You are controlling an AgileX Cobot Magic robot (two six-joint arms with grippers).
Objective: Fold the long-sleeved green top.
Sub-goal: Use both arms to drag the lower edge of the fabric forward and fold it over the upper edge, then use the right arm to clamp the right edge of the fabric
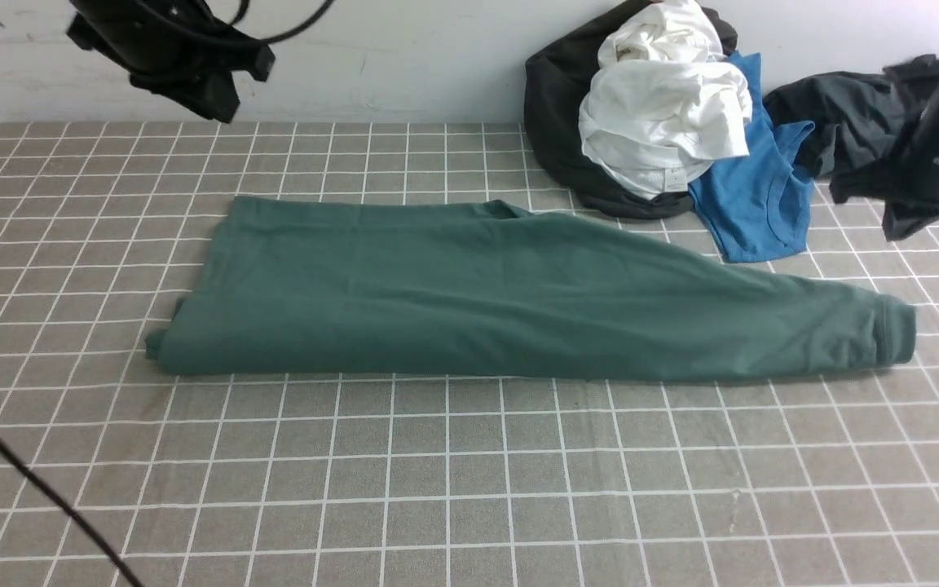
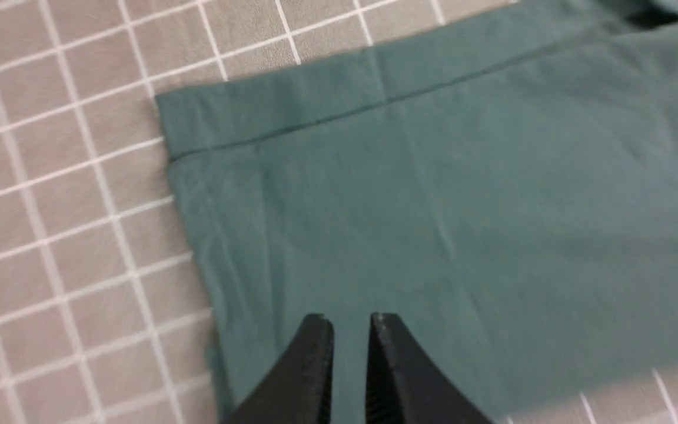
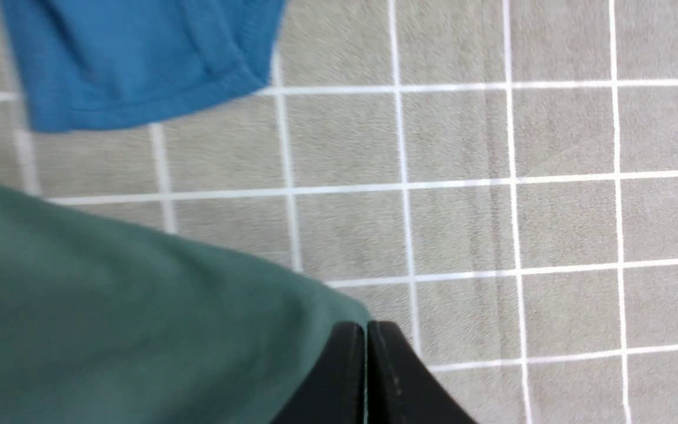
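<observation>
You have the green top (image 1: 437,302) lying across the middle of the desk (image 1: 469,481), doubled over into a long band, with one end reaching toward three o'clock. From here, that narrow end is probably your main risk: lift it by its top layer alone and the cloth beneath could stay behind, skewing the fold. The raised ruck on its far edge, near twelve o'clock, could turn into a crease if you fold over it unsmoothed. The blue T-shirt (image 1: 763,187) lies just beyond the top toward one o'clock; a low sweep with the right arm might snag it.

Your left end effector (image 2: 351,330) hangs above the desk's far edge at eleven o'clock, angled down, its fingertips slightly apart with nothing between them. Your right end effector (image 3: 366,333) hovers above the desk at two o'clock, beyond the band's narrow end, tipped downward, its fingertips practically together and empty. Neither touches the top, so a regrasp will need them spread first.
</observation>
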